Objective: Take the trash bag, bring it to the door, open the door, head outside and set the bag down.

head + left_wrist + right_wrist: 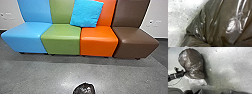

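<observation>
The bag (193, 62) is lying on the grey floor (224, 72), its dark body bulging and its crinkled pale end (198, 82) spreading at the narrower part. The left gripper (184, 72) is reaching to the bag's side, close to where the pale end is beginning; whether it is closing on the plastic or only standing against it, I cannot tell. How the right gripper is standing, wide or narrow, I cannot tell either. The pick-up seems to be the step in hand, and the next move is calling for a firm hold on gathered plastic, then a slow lift, since a thin pinch could be slipping or tearing. Beyond the bag, 4 seats (61, 37) are standing in a row, with 1 blue cushion (86, 13) leaning across the green and orange backs.
</observation>
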